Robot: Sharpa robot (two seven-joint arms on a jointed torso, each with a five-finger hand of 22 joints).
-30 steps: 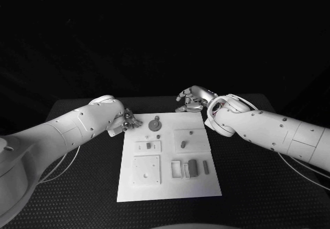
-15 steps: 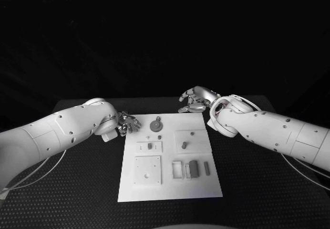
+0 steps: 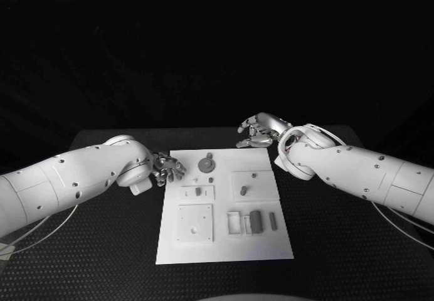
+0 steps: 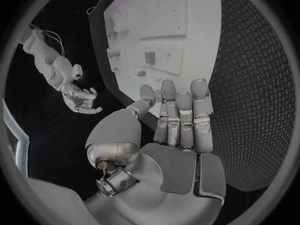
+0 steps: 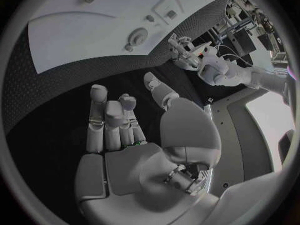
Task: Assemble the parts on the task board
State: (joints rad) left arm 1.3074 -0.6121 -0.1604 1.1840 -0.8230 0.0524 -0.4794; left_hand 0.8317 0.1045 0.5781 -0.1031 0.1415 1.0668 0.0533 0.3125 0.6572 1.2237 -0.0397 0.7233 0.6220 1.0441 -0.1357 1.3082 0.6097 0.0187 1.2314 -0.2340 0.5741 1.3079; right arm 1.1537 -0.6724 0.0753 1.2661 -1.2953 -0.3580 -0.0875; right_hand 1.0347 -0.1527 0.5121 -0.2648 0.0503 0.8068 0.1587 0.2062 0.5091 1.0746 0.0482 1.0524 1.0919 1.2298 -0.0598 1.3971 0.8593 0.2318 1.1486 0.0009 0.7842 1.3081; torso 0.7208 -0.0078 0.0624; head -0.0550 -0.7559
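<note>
The white task board [image 3: 185, 248] lies mid-table with grey parts on it: a round disc [image 3: 206, 164] near its far edge, small pegs [image 3: 244, 188] in the square plates, and upright bars [image 3: 255, 219] in a rack. My left hand [image 3: 165, 168] hovers at the board's far left edge, fingers loosely bent and holding nothing. In the left wrist view the left hand [image 4: 178, 130] reaches over the board [image 4: 169, 25]. My right hand [image 3: 259, 130] floats just beyond the board's far right corner, fingers loosely bent and holding nothing. The right wrist view has the right hand [image 5: 119, 130] above the table, facing the board [image 5: 75, 30] and the disc [image 5: 136, 36].
The black table [image 3: 344, 251] runs wide on both sides of the board. My right forearm [image 3: 352, 166] slants over the table's right side, beside the board's far right corner. My left forearm [image 3: 81, 172] lies over the left side.
My left arm has swung outward, and its hand has risen and slid a little nearer along the board's left edge. The right hand has barely moved.
</note>
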